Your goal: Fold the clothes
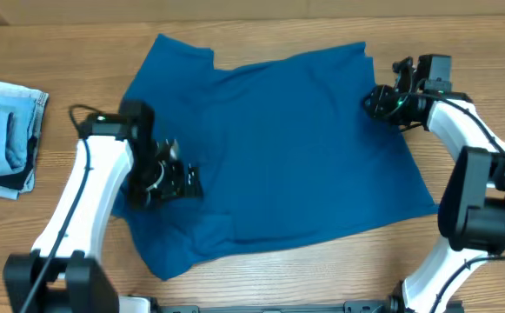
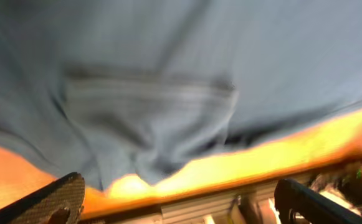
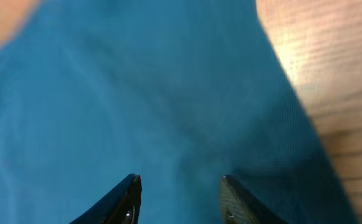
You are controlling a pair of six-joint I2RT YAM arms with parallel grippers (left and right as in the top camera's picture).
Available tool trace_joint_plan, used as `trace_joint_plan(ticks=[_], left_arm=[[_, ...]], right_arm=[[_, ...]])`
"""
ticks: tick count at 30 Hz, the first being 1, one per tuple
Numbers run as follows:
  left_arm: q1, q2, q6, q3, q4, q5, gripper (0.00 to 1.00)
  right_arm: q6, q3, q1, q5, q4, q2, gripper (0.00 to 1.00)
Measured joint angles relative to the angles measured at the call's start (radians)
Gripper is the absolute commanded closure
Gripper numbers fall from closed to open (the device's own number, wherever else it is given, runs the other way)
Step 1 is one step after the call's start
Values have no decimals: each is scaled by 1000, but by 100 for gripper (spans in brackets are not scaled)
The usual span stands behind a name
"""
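The teal-blue shirt (image 1: 278,148) lies spread out on the wooden table, with its left sleeve area rumpled. My left gripper (image 1: 172,179) is over the shirt's left side, by the sleeve. In the blurred left wrist view its fingers (image 2: 181,202) are wide apart with nothing between them, near a folded hem of the shirt (image 2: 149,106). My right gripper (image 1: 372,103) is at the shirt's upper right edge. In the right wrist view its fingers (image 3: 181,183) are open just above the shirt fabric (image 3: 137,93), gripping nothing.
A stack of pale blue denim (image 1: 4,135) lies at the table's left edge. Bare wooden table (image 1: 461,52) surrounds the shirt and shows in the right wrist view (image 3: 336,68). The arm bases stand at the front edge.
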Motion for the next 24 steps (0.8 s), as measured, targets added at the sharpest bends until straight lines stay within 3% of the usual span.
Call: trace_joint_plan(ticks=[2,3,5,6,8,14,18,19,20,24], left_arm=[[0,-33,4,40,68,-7,0],[0,-52,9,65,183,2,6],[0,-51,15,66,322,27,23],[0,-45,23,66,394,40,37],[-3,-28,19,68,486,57,50],[-58,143,22,69,567,61,62],[-96,312,23,69,553,45,70],[-103,350,23,69,547,41,69],[-109,386,23,69,542,37,69],[-111,433,23,69,521,30,69]], right_arm=[[12,0,0,19,-31,37,59],[20,0,0,29,-40,43,63],[52,6,0,61,-79,45,70],[69,8,3,84,-111,45,75],[124,23,8,147,-183,44,80],[332,46,12,394,-457,27,86],[387,35,13,461,-446,15,72],[378,26,12,478,-413,7,57],[360,17,11,485,-369,-2,49],[276,4,-5,416,-145,-83,41]])
